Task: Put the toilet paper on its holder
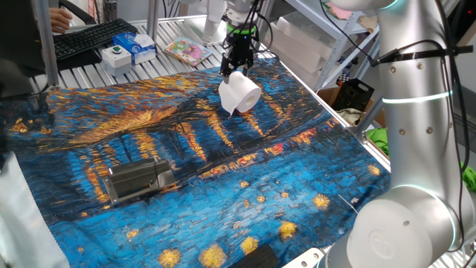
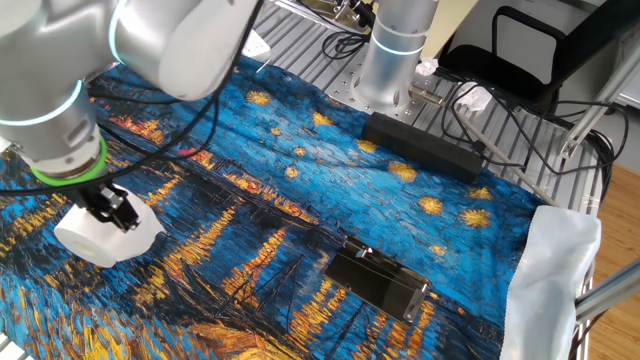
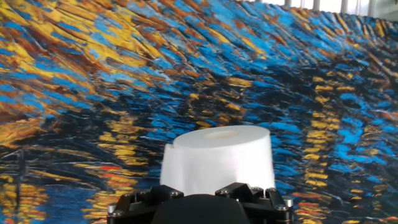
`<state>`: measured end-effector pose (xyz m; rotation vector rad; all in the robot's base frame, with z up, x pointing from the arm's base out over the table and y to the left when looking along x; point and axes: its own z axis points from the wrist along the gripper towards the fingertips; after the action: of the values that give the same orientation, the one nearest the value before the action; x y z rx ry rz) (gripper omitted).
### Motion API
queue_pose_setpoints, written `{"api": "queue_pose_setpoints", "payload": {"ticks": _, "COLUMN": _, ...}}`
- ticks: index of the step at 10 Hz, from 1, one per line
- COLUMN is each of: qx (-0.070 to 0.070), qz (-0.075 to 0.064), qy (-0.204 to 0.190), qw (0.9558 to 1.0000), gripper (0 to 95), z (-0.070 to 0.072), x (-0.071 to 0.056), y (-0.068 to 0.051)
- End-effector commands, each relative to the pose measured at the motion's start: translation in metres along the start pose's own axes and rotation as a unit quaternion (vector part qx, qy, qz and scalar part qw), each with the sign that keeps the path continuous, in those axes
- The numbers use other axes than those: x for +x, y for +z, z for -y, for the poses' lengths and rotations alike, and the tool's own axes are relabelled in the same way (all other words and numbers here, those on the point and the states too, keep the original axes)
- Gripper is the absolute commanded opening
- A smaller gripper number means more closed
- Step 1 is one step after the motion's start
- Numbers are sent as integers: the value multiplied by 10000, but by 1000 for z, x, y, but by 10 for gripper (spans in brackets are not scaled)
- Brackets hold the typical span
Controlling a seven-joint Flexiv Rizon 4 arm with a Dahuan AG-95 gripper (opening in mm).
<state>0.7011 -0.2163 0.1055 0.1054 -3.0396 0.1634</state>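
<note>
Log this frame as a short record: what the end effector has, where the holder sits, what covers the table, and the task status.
end effector: pointing down, shut on the toilet paper
toilet paper: lifted above the cloth
holder: lying flat on the cloth, well apart from the roll
cloth: blue and orange painted print over the table
task status: roll not yet on holder

Both fixed views look down from opposite sides on the painted cloth (image 1: 245, 186) covering the tabletop, sharing its middle; the hand view looks slantwise across the cloth toward its far edge.
</note>
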Motion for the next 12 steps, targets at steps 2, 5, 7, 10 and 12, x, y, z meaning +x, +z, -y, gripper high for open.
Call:
{"api": "queue_pose_setpoints", "payload": {"ticks": 2, "qx": 6, "qz": 6, "qy": 0, "qw": 10000, "gripper": 950, "z": 9, "x": -3, "y": 5}}
{"api": "queue_pose_setpoints", "payload": {"ticks": 5, "qx": -10, "qz": -3, "qy": 46, "qw": 10000, "gripper": 950, "z": 17, "x": -4, "y": 10}}
{"api": "queue_pose_setpoints", "payload": {"ticks": 7, "qx": -22, "qz": -6, "qy": 7, "qw": 10000, "gripper": 950, "z": 21, "x": -5, "y": 13}}
{"api": "queue_pose_setpoints", "payload": {"ticks": 10, "qx": -55, "qz": -13, "qy": 58, "qw": 10000, "gripper": 950, "z": 25, "x": -6, "y": 20}}
{"api": "queue_pose_setpoints", "payload": {"ticks": 12, "qx": -71, "qz": -13, "qy": 96, "qw": 9999, "gripper": 950, "z": 23, "x": -5, "y": 24}}
